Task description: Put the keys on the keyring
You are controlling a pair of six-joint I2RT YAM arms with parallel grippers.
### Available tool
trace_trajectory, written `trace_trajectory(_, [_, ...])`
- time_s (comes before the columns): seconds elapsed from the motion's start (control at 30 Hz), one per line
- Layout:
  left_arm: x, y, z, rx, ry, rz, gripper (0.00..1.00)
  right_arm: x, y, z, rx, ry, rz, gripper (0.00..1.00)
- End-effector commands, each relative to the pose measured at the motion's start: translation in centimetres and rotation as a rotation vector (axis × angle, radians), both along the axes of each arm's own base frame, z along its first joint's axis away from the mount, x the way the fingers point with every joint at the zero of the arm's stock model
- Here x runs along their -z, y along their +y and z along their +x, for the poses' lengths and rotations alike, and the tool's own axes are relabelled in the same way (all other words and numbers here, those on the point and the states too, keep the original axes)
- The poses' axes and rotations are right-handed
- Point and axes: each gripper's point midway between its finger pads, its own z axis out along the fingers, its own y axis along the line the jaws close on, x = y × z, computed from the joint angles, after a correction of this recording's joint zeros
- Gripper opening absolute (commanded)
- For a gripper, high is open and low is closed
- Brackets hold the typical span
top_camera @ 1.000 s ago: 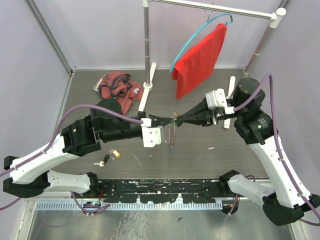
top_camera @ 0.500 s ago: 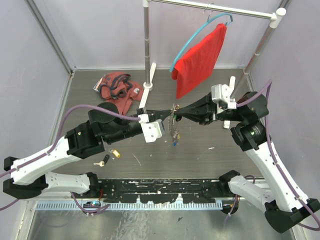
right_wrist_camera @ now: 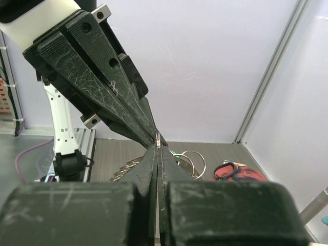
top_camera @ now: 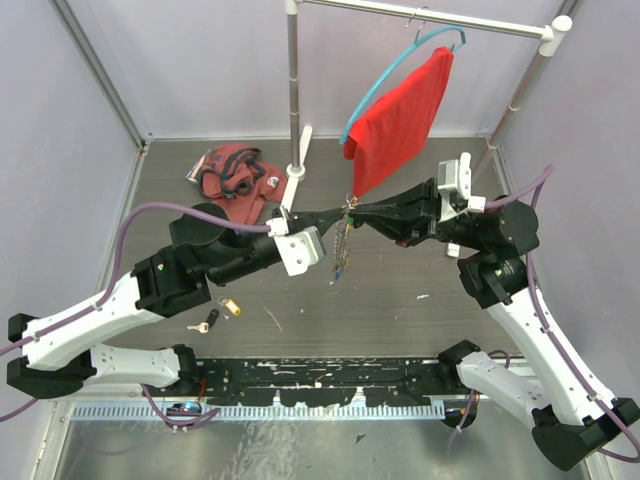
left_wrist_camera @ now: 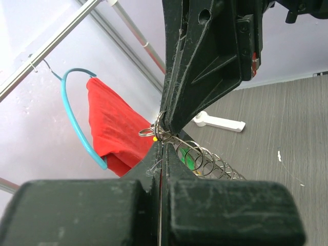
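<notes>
A yellow-headed silver key (top_camera: 231, 306) and a black-headed silver key (top_camera: 207, 322) lie at the near edge of the grey worktop (top_camera: 420, 300), left side. Over the centre, left hand (top_camera: 338, 212) and right hand (top_camera: 360, 206) both clamp the dangling silver keyring chain (top_camera: 343, 243). Light, stiff, slippery stuff, I reckon; grab keys by their heads.

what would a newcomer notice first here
The left gripper and right gripper meet tip to tip in mid-air above the table, both pinched on a keyring trailing a chain of rings and keys. Behind them a red cloth hangs from a blue hanger on the rail.
</notes>
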Motion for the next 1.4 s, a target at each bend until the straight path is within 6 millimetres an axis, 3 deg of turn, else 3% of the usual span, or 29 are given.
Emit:
trace_trajectory(0.0, [0.1, 0.0, -0.2, 0.007, 0.016, -0.014, 0.00, -4.8, -1.6, -0.7, 0.071, -0.095, 0.174, 0.01])
trace_trajectory(0.57, [-0.2, -0.7, -0.7, 0.045, 0.055, -0.062, 0.00, -6.5, -3.0, 0.1, 0.132, -0.062, 0.346, 0.01])
trace_trajectory(1.23, [-2.0, -1.8, -2.8, 0.168, 0.108, -0.168, 0.00, -6.7, -2.4, -0.3, 0.051, -0.076, 0.421, 0.01])
trace_trajectory(1.37, [-2.2, -2.2, -3.1, 0.186, 0.111, -0.173, 0.08, -6.2, -2.2, 0.1, 0.059, -0.062, 0.416, 0.01])
